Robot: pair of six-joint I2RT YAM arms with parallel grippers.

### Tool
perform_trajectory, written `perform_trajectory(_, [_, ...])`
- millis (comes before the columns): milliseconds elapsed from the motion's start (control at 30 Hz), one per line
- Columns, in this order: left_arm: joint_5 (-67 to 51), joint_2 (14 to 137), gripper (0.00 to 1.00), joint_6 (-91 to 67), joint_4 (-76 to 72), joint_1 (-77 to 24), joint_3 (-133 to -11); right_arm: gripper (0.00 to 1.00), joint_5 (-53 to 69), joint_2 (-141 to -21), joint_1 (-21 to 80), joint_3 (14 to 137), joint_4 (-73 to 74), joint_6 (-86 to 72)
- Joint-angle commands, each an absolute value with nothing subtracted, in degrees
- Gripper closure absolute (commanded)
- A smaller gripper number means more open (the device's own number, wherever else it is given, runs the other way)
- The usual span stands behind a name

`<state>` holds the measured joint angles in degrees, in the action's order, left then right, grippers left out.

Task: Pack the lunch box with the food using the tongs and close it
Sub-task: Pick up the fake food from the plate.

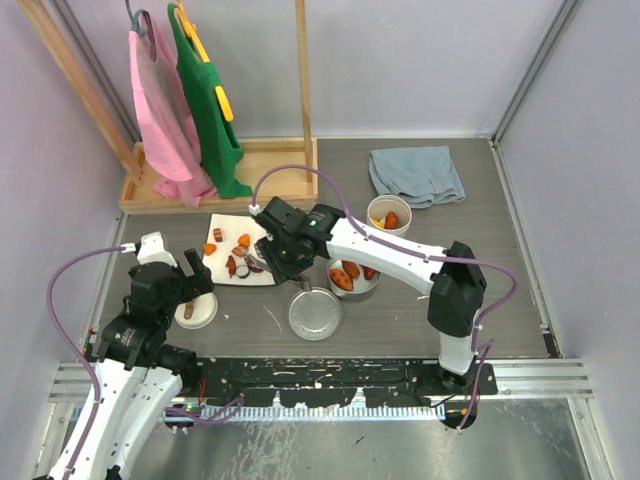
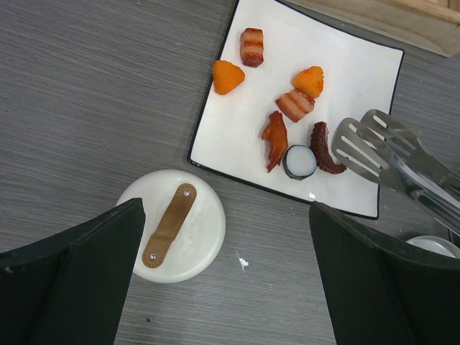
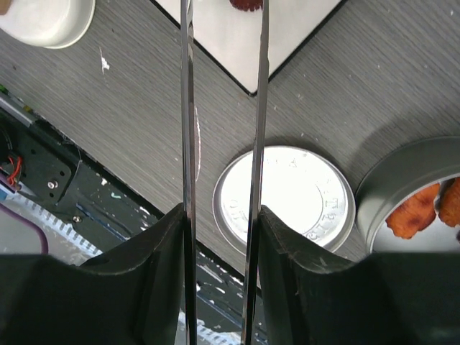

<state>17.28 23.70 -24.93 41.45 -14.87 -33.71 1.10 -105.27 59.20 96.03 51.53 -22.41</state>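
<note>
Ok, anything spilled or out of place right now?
Nothing spilled. The only oddity is a small white speck on the table beside the white lid, below the plate; crumb or scuff, I can't tell.

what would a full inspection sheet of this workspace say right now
surface: grey wood-grain table, one small white fleck beside the white lid
job's things: plate holds several food pieces; tub and steel tin each hold some; steel lid and white lid both lie off, flat on the table
clutter: blue cloth far right; wooden rack with pink and green aprons far left
grippers: left gripper open above the white lid; right gripper shut on tongs, tips over the plate
cables: purple cable looped off each arm
surroundings: pale walls; metal rail at near edge
</note>
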Motion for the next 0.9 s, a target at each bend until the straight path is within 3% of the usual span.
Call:
perform_trajectory(0, [17.80,23.46,0.02,-25.23,40.01,-14.60,-34.54,0.54,-0.93,-107.82,59.77,100.43,49.58,-21.44])
perform_trajectory(867, [17.84,23.56,0.02,-25.22,40.00,-14.60,-34.64,0.58,-6.90,-112.46,59.89,103.12,52.27,-20.48])
